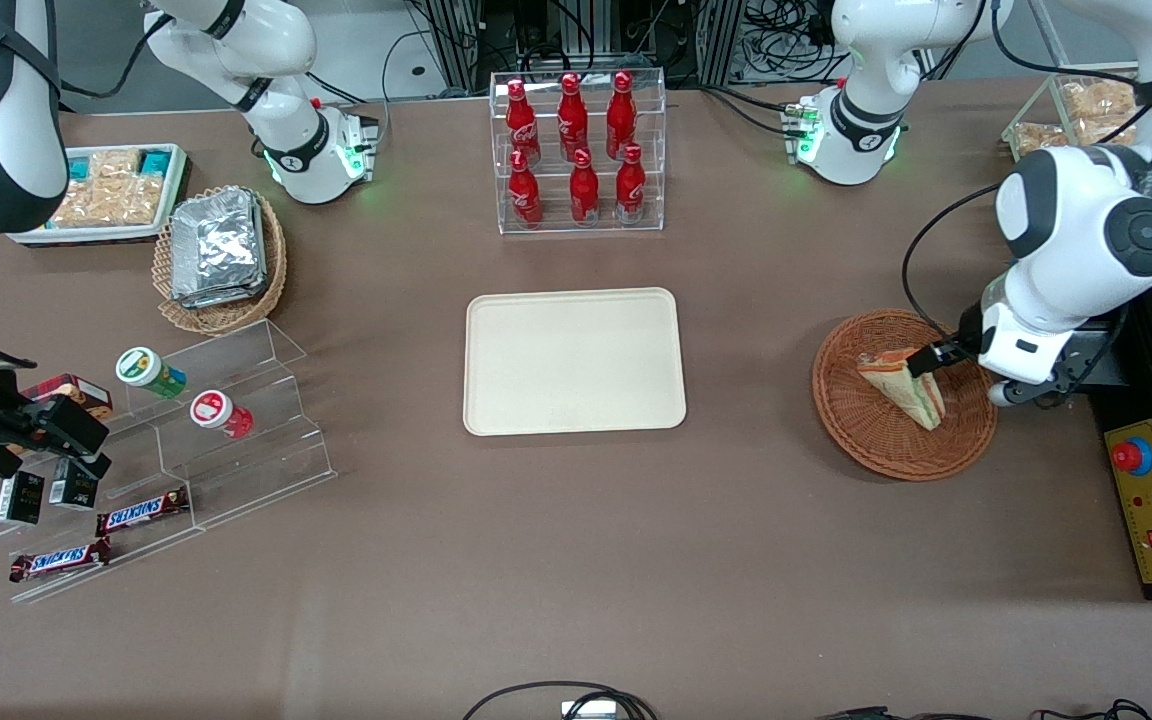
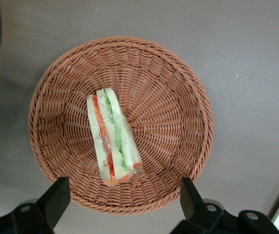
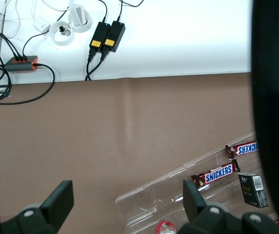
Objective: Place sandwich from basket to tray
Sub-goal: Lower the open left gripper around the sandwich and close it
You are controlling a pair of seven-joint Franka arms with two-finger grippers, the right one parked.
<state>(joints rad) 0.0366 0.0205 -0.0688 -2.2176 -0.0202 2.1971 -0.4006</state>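
Observation:
The sandwich [image 1: 904,385], a clear-wrapped wedge with orange-red and green layers, lies in the reddish-brown wicker basket [image 1: 866,440] toward the working arm's end of the table. My gripper [image 1: 936,358] hangs over the basket's rim, beside the sandwich. In the left wrist view the sandwich [image 2: 112,139] lies near the middle of the basket [image 2: 178,97]. There the gripper [image 2: 123,200] is open: its two black fingers [image 2: 56,195] stand wide apart above the rim with nothing between them. The cream tray [image 1: 576,410] sits bare at the table's centre.
A clear rack of red bottles [image 1: 578,150] stands farther from the front camera than the tray. A black control box with a red button [image 1: 1134,456] lies beside the basket at the table's end. The tan basket of foil packets [image 1: 221,250] and an acrylic snack stand [image 1: 226,440] are toward the parked arm's end.

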